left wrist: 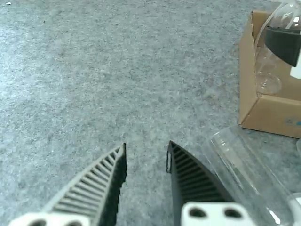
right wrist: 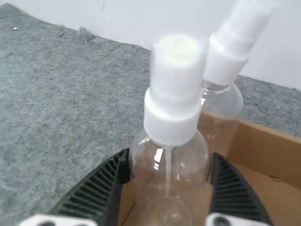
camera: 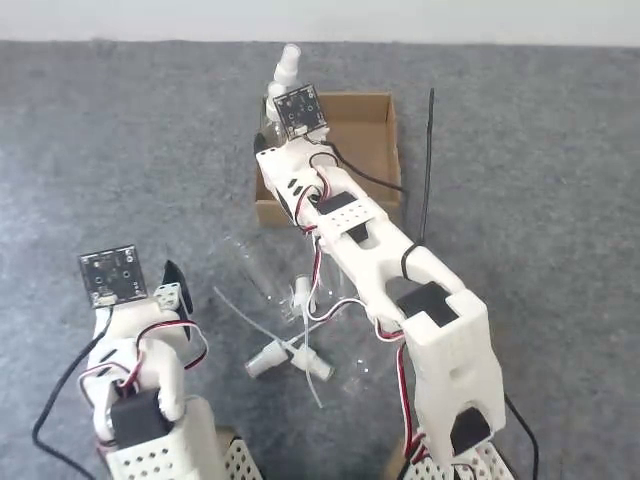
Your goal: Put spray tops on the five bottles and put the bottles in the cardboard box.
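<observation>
Right fingers release a bottle — base cut off, left fingers apart, empty

A grey, felt-like mat covers the whole table, its nap slightly mottled and flecked with bits of lint. Along its far edge rises a plain white wall. The light is soft and even.
</observation>
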`<move>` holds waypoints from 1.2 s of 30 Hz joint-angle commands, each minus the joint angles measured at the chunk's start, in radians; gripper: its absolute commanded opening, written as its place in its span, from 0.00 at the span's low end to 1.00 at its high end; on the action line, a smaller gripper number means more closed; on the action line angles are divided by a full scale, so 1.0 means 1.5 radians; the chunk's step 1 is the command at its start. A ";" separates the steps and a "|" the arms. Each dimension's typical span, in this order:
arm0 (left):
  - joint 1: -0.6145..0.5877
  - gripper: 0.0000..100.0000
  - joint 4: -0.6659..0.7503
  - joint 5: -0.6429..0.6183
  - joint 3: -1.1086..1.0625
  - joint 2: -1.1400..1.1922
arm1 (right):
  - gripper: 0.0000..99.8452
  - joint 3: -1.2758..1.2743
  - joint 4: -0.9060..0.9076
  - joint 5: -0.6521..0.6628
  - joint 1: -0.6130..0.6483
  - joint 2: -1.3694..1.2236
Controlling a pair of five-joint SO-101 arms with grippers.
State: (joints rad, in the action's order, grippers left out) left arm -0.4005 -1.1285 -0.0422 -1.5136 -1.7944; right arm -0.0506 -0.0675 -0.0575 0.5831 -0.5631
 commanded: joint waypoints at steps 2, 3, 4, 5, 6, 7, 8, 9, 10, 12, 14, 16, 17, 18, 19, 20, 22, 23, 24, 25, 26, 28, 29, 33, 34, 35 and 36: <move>-0.004 0.13 0.015 0.001 0.007 -0.007 | 0.27 0.026 -0.005 -0.006 -0.006 0.016; -0.004 0.13 0.016 0.001 0.007 -0.007 | 0.27 0.024 -0.006 -0.005 -0.005 0.018; -0.003 0.13 0.016 0.001 0.007 -0.007 | 0.27 0.023 -0.006 -0.005 -0.005 0.018; -0.003 0.13 0.017 0.001 0.007 -0.007 | 0.27 0.021 -0.006 -0.005 -0.005 0.018; -0.003 0.13 0.017 0.001 0.007 -0.007 | 0.27 0.020 -0.006 -0.004 -0.005 0.018; -0.003 0.13 0.017 0.001 0.007 -0.007 | 0.27 0.020 -0.006 -0.004 -0.005 0.018; -0.003 0.13 0.017 0.001 0.007 -0.007 | 0.27 0.020 -0.005 -0.004 -0.005 0.018; -0.003 0.13 0.017 0.001 0.007 -0.007 | 0.27 0.020 -0.005 -0.004 -0.005 0.018; -0.003 0.13 0.017 0.001 0.007 -0.007 | 0.27 0.020 -0.005 -0.004 -0.005 0.018; -0.003 0.13 0.017 0.001 0.007 -0.007 | 0.27 0.019 -0.001 -0.004 -0.005 0.025; -0.003 0.13 0.017 0.001 0.007 -0.007 | 0.27 0.021 0.032 -0.006 -0.005 0.040; -0.003 0.13 0.017 0.001 0.006 -0.007 | 0.27 0.023 0.058 -0.008 -0.005 0.058; -0.003 0.13 0.017 0.001 0.006 -0.007 | 0.28 0.023 0.066 -0.008 -0.005 0.063; -0.003 0.13 0.017 0.001 0.006 -0.007 | 0.28 0.023 0.070 -0.008 -0.005 0.067; -0.003 0.13 0.017 0.001 0.006 -0.007 | 0.28 0.023 0.074 -0.008 -0.005 0.071; -0.003 0.13 0.017 0.001 0.006 -0.007 | 0.28 0.021 0.074 -0.008 -0.005 0.073; -0.003 0.13 0.017 0.001 0.006 -0.007 | 0.28 0.021 0.075 -0.008 -0.005 0.078; -0.003 0.13 0.017 0.001 0.006 -0.007 | 0.28 0.021 0.075 -0.008 -0.005 0.079; -0.003 0.13 0.017 0.001 0.006 -0.007 | 0.28 0.023 0.075 -0.007 -0.005 0.079; -0.003 0.13 0.016 0.002 0.006 -0.007 | 0.28 0.023 0.075 -0.006 -0.005 0.079; -0.003 0.13 0.016 0.002 0.006 -0.007 | 0.28 0.023 0.076 -0.005 -0.005 0.079; -0.003 0.13 0.016 0.002 0.006 -0.007 | 0.28 0.023 0.076 -0.005 -0.005 0.079; -0.003 0.13 0.016 0.002 0.006 -0.007 | 0.28 0.023 0.081 -0.004 -0.005 0.080; -0.003 0.13 0.017 0.002 0.006 -0.007 | 0.30 0.045 0.163 -0.008 -0.002 0.100; -0.003 0.13 0.017 0.002 0.006 -0.007 | 0.32 0.047 0.184 -0.008 -0.002 0.109; -0.003 0.13 0.017 0.002 0.006 -0.007 | 0.34 0.048 0.202 -0.008 -0.001 0.120; -0.003 0.13 0.017 0.002 0.006 -0.007 | 0.35 0.048 0.218 -0.008 0.001 0.131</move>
State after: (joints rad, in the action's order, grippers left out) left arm -0.4005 -1.1285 -0.0422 -1.5136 -1.7944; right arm -0.0506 0.1918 -0.0591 0.5831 -0.4956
